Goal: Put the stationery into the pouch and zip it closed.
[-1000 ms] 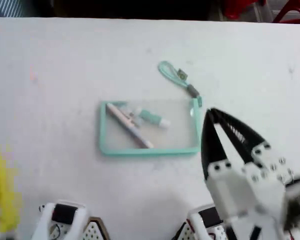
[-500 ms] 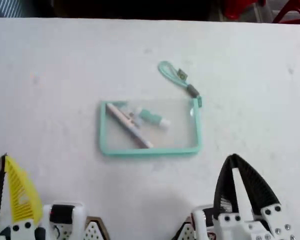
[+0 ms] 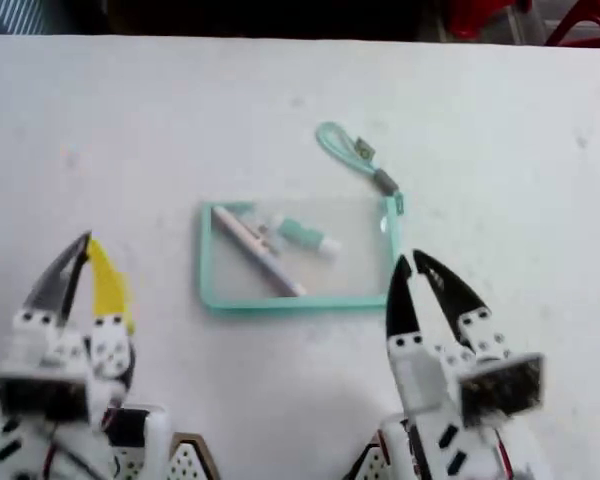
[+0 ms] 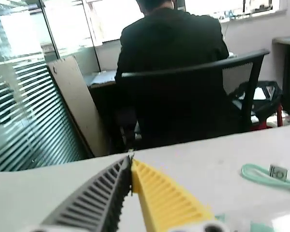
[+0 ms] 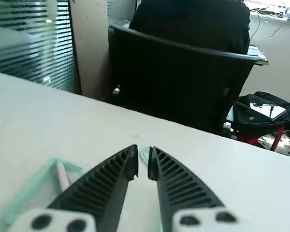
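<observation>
Nearest the camera in the high view, the right gripper (image 3: pixel 410 262) hovers just beside the near right corner of the pouch (image 3: pixel 300 290), its black fingers parted by a narrow gap and aimed toward that short side. The left gripper (image 3: pixel 88 245) sits well apart from the pouch's left end, grey and yellow fingers pressed together at the tips. The right arm is therefore the nearer one. The pouch lies flat mid-tabletop, its long axis running from one arm's side to the other, with the stationery (image 3: pixel 265 258) lying aslant inside. The zipper pull (image 3: pixel 385 182) and looped strap (image 3: pixel 340 145) lie at the far right corner, beyond the right fingers. Whether the zip is fully drawn cannot be told. The white tabletop (image 3: pixel 130 110) is smooth, and beyond its far edge stand a black office chair (image 5: pixel 183 82) and window blinds (image 4: pixel 19 106).
</observation>
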